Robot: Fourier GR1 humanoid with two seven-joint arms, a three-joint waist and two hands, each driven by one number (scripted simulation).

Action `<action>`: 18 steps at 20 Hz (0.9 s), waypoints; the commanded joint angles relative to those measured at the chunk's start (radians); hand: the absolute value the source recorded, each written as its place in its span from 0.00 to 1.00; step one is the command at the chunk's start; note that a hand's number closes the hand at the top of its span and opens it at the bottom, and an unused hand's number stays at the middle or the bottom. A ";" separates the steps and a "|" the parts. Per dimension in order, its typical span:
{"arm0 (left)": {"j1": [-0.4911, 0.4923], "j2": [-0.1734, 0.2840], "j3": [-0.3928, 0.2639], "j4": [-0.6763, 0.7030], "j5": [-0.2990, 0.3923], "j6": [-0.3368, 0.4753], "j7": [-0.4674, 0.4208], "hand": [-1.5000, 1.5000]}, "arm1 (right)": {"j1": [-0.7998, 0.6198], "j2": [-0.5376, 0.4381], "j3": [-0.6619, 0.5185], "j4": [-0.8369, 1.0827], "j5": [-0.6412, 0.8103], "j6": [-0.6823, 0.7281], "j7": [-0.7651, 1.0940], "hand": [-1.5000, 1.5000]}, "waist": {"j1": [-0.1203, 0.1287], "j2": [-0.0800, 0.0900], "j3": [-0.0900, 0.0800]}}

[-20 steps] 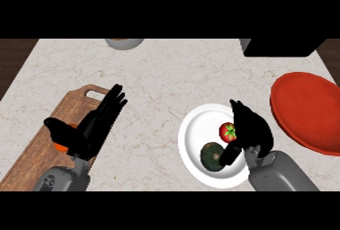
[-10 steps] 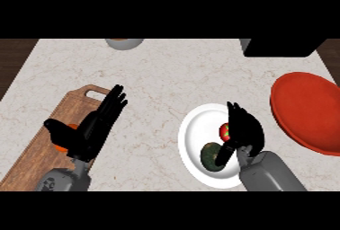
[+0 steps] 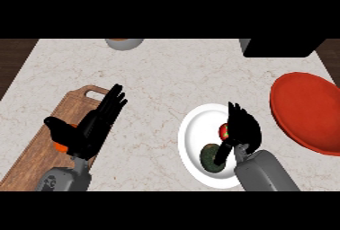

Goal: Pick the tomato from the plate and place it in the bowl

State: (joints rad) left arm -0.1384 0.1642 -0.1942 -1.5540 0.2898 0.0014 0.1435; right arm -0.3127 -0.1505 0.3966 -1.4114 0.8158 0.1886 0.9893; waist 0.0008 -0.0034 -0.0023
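Observation:
The red tomato [image 3: 224, 131] lies on the white plate [image 3: 196, 130], and only its left edge shows. My right hand [image 3: 244, 128] hangs right over it, fingers fairly straight and pointing away from me, thumb down beside a dark green fruit [image 3: 211, 158] on the same plate. I cannot see the fingers closed round the tomato. The red bowl [image 3: 309, 110] stands just right of the plate. My left hand [image 3: 96, 123] rests open at the left, fingers up.
A wooden cutting board [image 3: 40, 152] lies under the left hand, with a small orange thing [image 3: 62, 146] on it. A grey dish [image 3: 124, 42] sits at the far edge. A black block [image 3: 282, 47] stands at the far right.
My right hand has shifted left and settled further over the tomato, hiding more of it. The left hand has stayed where it was.

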 commanded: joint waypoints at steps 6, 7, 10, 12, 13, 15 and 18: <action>0.029 -0.026 0.033 0.005 -0.027 -0.047 -0.004 0.50 | 0.099 0.012 -0.042 0.022 0.085 -0.053 -0.076 0.00 | -0.002 0.003 0.002; 0.000 -0.060 0.008 0.014 -0.073 -0.006 -0.011 0.50 | 0.022 0.028 -0.078 0.141 0.080 -0.051 -0.107 0.00 | 0.001 0.004 0.002; 0.072 -0.061 0.009 0.008 -0.076 -0.044 -0.066 0.50 | 0.044 0.044 -0.095 0.130 0.087 -0.095 -0.148 1.00 | 0.001 0.004 0.002; 0.072 -0.039 0.038 -0.016 -0.044 -0.066 -0.038 0.50 | -0.044 0.071 -0.076 0.156 0.105 -0.068 -0.158 1.00 | 0.005 0.004 0.002; 0.022 -0.045 0.045 -0.018 -0.036 -0.050 0.032 0.50 | 0.044 0.056 -0.048 0.144 0.135 -0.139 -0.213 1.00 | 0.001 0.003 0.002; 0.090 -0.038 0.027 -0.112 -0.048 -0.051 0.034 0.50 | 0.034 0.034 -0.068 0.189 0.146 -0.137 -0.245 1.00 | 0.004 0.003 0.002; -0.034 -0.096 0.039 0.051 -0.086 -0.025 -0.003 0.50 | 0.037 0.065 -0.045 0.138 0.171 -0.124 -0.220 1.00 | -0.003 0.004 0.002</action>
State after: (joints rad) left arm -0.1047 0.1036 -0.1683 -1.5910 0.2223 -0.0316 0.1606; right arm -0.3004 -0.1062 0.3144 -1.2992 0.9257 0.1049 0.7888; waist 0.0010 -0.0124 -0.0080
